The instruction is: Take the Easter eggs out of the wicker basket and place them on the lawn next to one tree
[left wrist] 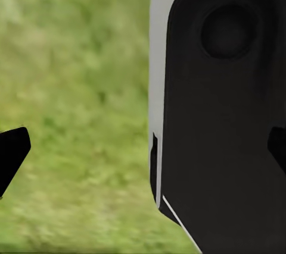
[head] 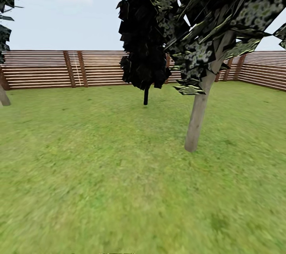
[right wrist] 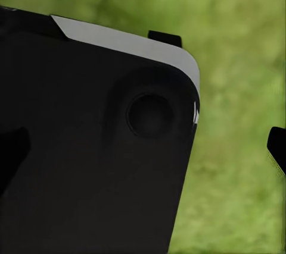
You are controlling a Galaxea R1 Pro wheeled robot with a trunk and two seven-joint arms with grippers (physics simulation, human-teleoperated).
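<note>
The lawn (head: 99,174) spreads wide and green ahead of me in the head view. A tree (head: 196,123) with a straight pale trunk and dark jagged foliage stands to the right, a few steps away. The three Easter eggs and the wicker basket are out of view. My left gripper (left wrist: 143,153) is open, its black fingertips (left wrist: 13,156) far apart over grass and a black, white-edged part of my own body. My right gripper (right wrist: 143,150) is open as well, with one fingertip (right wrist: 277,150) over grass and nothing held.
A second tree with a thin black trunk (head: 145,96) stands farther back near the middle. Another pale trunk (head: 4,97) shows at the left edge. The brown slatted fence (head: 39,69) closes the garden at the back and right.
</note>
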